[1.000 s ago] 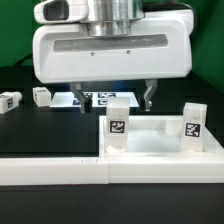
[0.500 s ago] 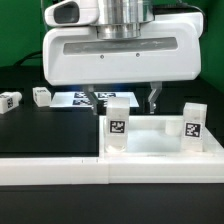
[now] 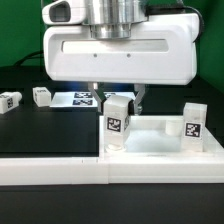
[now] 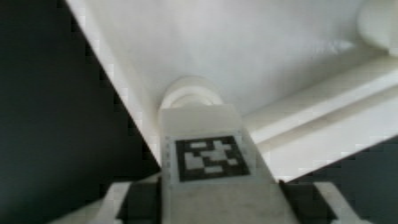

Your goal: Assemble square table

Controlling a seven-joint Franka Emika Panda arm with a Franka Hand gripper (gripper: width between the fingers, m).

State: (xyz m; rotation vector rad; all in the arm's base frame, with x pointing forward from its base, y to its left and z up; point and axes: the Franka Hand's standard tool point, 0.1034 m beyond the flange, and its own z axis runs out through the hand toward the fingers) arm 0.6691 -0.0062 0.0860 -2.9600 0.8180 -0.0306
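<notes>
Leg (image 3: 117, 125) sits tilted inside the pincer (image 3: 118, 100), clamped on both sides.

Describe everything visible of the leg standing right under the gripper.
The leg is a short white block, seemingly plastic, with a black-and-white square tag on its facing side and a rounded end. It stands leaning slightly at the corner of the table top on the exterior view's left. The gripper straddles it and grips it.
</notes>
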